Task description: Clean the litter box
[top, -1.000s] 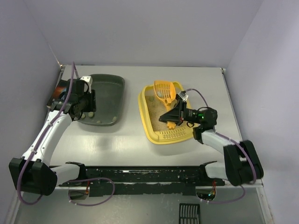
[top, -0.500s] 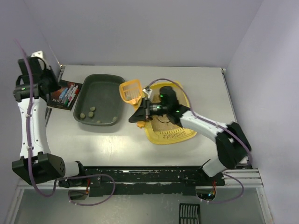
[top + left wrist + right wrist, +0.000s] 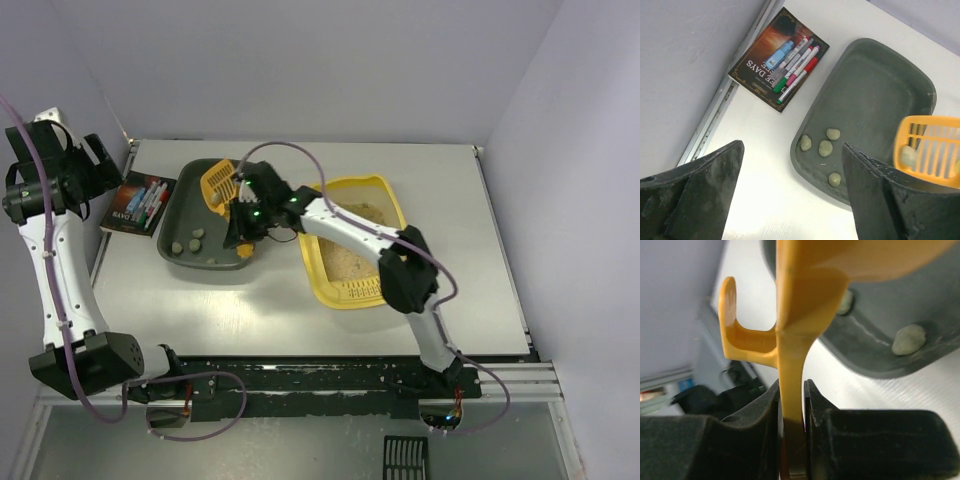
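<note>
Scoop [image 3: 218, 185], pinched in the right gripper [image 3: 791, 400], has moved left off the litter box [image 3: 352, 292] at mid-frame to above the grey tray [image 3: 190, 205], upper left of centre. Left gripper [image 3: 792, 147] stays raised at far left, jaws spread apart.

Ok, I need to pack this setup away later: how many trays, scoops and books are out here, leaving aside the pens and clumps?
Trays: 2, the yellow litter box and the dark grey-green tray
Scoops: 1, the orange scoop
Books: 1, the dark book
Total: 4
</note>
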Robot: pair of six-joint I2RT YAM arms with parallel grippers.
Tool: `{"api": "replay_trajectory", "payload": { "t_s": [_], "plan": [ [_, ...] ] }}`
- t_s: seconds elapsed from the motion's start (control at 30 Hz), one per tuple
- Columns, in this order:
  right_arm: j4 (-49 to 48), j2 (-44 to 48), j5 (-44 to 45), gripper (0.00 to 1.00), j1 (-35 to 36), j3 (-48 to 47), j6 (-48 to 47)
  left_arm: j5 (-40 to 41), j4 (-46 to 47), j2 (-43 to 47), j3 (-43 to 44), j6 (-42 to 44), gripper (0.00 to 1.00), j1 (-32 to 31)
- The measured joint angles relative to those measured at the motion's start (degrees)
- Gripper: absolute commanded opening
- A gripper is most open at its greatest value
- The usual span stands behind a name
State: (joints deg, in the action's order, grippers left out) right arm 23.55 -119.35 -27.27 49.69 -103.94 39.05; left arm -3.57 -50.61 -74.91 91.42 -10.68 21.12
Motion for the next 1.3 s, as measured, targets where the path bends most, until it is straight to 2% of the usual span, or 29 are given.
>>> {"api": "replay_trajectory", "payload": {
  "t_s": [0.13, 0.27, 0.57, 0.7, 0.87, 1.0, 1.1, 1.17, 1.3],
  "plan": [
    [14.25, -9.86, 11.58, 0.00, 4.31, -13.73, -5.92, 2.27, 0.33, 2.29, -1.11, -2.05, 0.98, 0.39],
    [27.02, -17.31, 23.41, 0.00, 8.72, -23.26, -10.10, 2.38, 0.11, 3.98, -2.29, -2.73, 0.97, 0.44],
    [40.74, -19.04, 40.46, 0.00, 12.13, -27.30, -13.44, 0.79, -0.20, 0.61, -3.82, -2.86, 0.98, 1.25],
    [43.50, -19.52, 47.60, 0.00, 13.11, -30.18, -14.49, 0.26, 0.09, 2.21, -5.22, -2.84, 0.98, 1.29],
    [45.40, -19.58, 54.40, 0.00, 15.23, -29.46, -14.88, -0.04, 1.09, 4.70, -7.21, -2.89, 0.96, 1.31],
    [45.48, -19.17, 56.72, 0.00, 15.91, -28.28, -13.99, -3.19, 1.20, 5.05, -7.69, -2.84, 0.95, 1.36],
    [42.25, -14.38, 54.58, 0.00, 15.45, -22.56, -13.57, -6.97, 1.20, 4.15, -6.56, -2.64, 0.95, 1.36],
    [38.10, -6.29, 48.00, 0.00, 14.08, -14.91, -12.92, -9.20, 1.62, 2.51, -4.13, -2.64, 1.00, 1.33],
    [28.55, 14.32, 31.82, 0.00, 6.40, -2.54, -10.43, -10.82, 2.89, -3.56, 4.24, -2.80, 1.00, -2.82]
  ]
}}
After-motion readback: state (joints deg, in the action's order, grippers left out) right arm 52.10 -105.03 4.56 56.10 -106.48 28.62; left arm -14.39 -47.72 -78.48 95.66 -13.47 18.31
